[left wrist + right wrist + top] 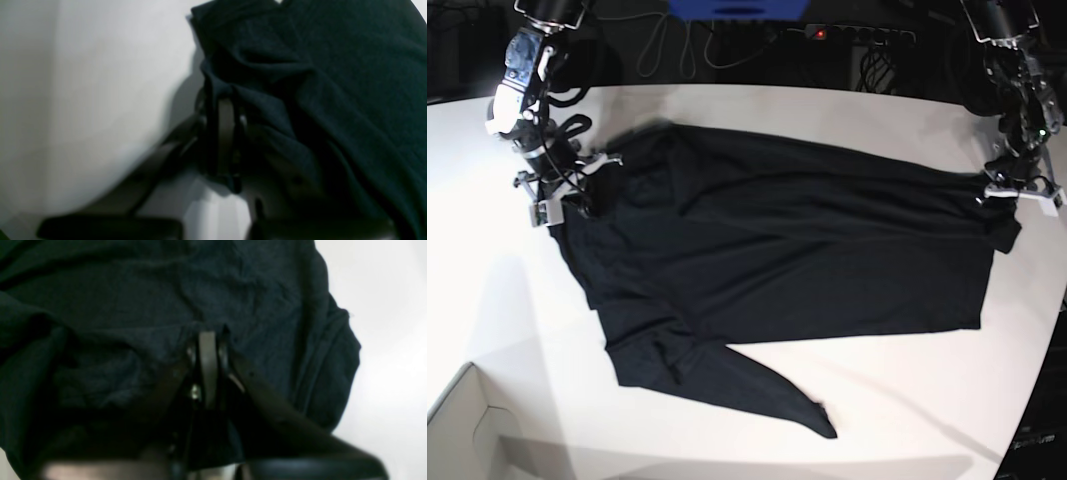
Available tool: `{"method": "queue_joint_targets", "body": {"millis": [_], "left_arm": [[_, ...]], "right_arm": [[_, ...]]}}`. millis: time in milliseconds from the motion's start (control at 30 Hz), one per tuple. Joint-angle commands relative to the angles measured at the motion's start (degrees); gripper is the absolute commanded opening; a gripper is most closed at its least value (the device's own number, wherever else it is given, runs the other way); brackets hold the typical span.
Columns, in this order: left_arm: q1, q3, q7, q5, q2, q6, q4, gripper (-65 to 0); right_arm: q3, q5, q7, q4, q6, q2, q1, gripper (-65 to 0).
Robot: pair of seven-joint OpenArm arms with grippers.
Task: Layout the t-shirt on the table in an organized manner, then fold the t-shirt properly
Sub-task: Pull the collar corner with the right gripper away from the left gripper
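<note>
Under each pincer, t-shirt (777,250) corners bunched, grip seemingly hidden by cloth

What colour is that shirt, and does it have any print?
The t-shirt is plain black, no print visible; the base view shows it best.

The t-shirt (777,250) is seen as soft, thin, matt black cloth with a fine knit grain, creased in places. The bench (727,110) is shown smooth and white, faintly glossy. Pale matt cardboard is seen in the box corner (467,430).
</note>
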Motion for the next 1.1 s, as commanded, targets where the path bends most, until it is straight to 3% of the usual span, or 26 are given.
{"method": "queue_joint_targets", "body": {"millis": [0,333,833,933,1067], "left_arm": [[-0.1,-0.12,1.83,0.62,-0.41,0.6,0.02,-65.0],[-0.1,-0.12,1.83,0.62,-0.41,0.6,0.02,-65.0],[-0.1,-0.21,1.83,0.62,-0.41,0.6,0.02,-65.0],[-0.01,-0.21,1.83,0.62,-0.41,0.6,0.02,-65.0],[0.08,-0.21,1.83,0.62,-0.41,0.6,0.02,-65.0]], "right_arm": [[0.11,0.92,1.3,0.85,0.6,0.3,-0.25,-65.0],[0.99,1.0,1.48,2.16,0.6,1.45,-1.92,-65.0],[2.04,1.0,1.3,9.29,0.6,0.57,-6.32,-65.0],[0.19,0.92,1.3,9.29,0.6,0.04,-5.97,-56.5],[-1.3,0.92,1.3,8.93,0.6,0.13,-4.65,-37.3]]}}
